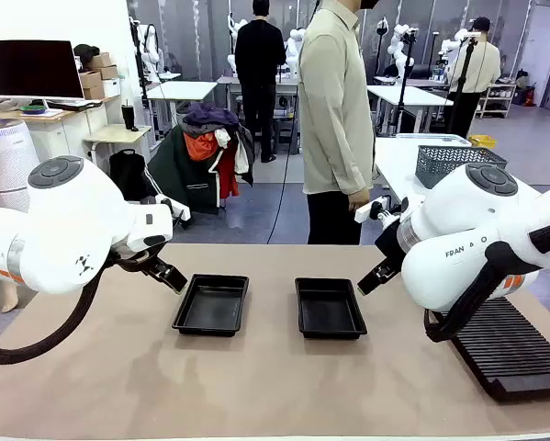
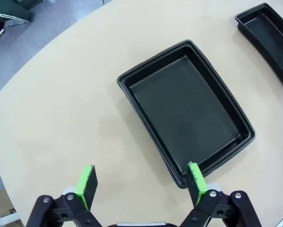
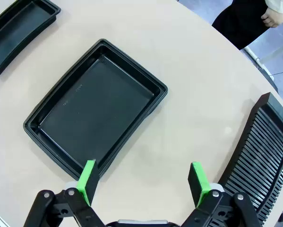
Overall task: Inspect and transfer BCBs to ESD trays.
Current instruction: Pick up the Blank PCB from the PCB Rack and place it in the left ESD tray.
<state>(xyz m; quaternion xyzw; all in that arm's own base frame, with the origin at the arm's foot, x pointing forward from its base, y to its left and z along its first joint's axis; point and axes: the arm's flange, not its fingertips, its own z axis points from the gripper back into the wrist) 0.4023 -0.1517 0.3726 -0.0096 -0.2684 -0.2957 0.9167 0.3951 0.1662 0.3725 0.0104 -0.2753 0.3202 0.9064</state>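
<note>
Front view: a tan counter (image 1: 256,386) with two ESD trays side by side near its middle, the left tray (image 1: 212,304) and the right tray (image 1: 329,308), close but not touching. Both are shallow, black and rectangular, with sloped walls and a raised rim, and their floors are bare. A white arm enters from each side. The left tool (image 1: 164,273) hangs just beside the left tray's outer edge, and the right tool (image 1: 376,276) just beside the right tray's. A long black ribbed rack (image 1: 509,349) lies at the counter's right end. A person (image 1: 334,110) stands at the far side, one hand (image 1: 359,197) hanging down.

Left wrist view: the left tool (image 2: 141,184) has its green pads (image 2: 87,182) spread wide with nothing between them. It hovers over bare counter at the near corner of the left tray (image 2: 186,109). The tray's floor is matte, dark and empty. Part of the right tray (image 2: 269,38) sits at the upper right.

Right wrist view: the right tool (image 3: 143,182) is also spread wide and empty, above the counter between the right tray (image 3: 96,111) and the rack (image 3: 261,151). This tray is glossy black and empty.

Judging by the bare trays and empty tools, no BCBs have been transferred yet. Inspection and placement all seem to lie ahead.
</note>
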